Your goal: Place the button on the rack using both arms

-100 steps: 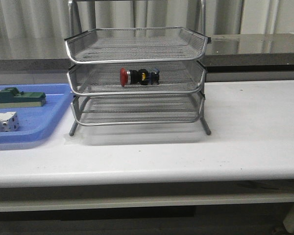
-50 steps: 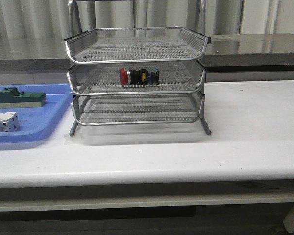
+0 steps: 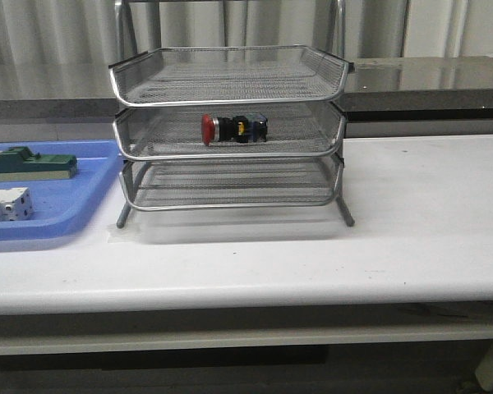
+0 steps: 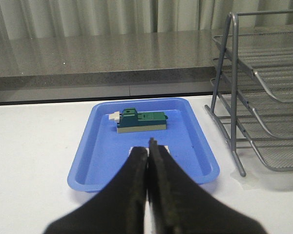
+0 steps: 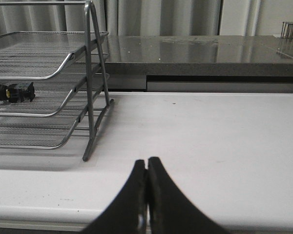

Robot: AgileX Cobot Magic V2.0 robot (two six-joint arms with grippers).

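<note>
The button (image 3: pixel 234 129) already lies on its side in the middle tier of the rack (image 3: pixel 228 131), centre of the front view, while the left gripper (image 4: pixel 148 148) and right gripper (image 5: pixel 146 168) are pressed closed and empty, so placement looks finished.

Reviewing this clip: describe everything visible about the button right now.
The button is a small emergency-stop type part: a red mushroom cap at its left end in the front view, then a silver collar, then a black body with yellow and blue bits. It lies on its side on the mesh floor of the middle tier of the rack, roughly centred. Nothing grips it; both grippers are clear of it.
</note>
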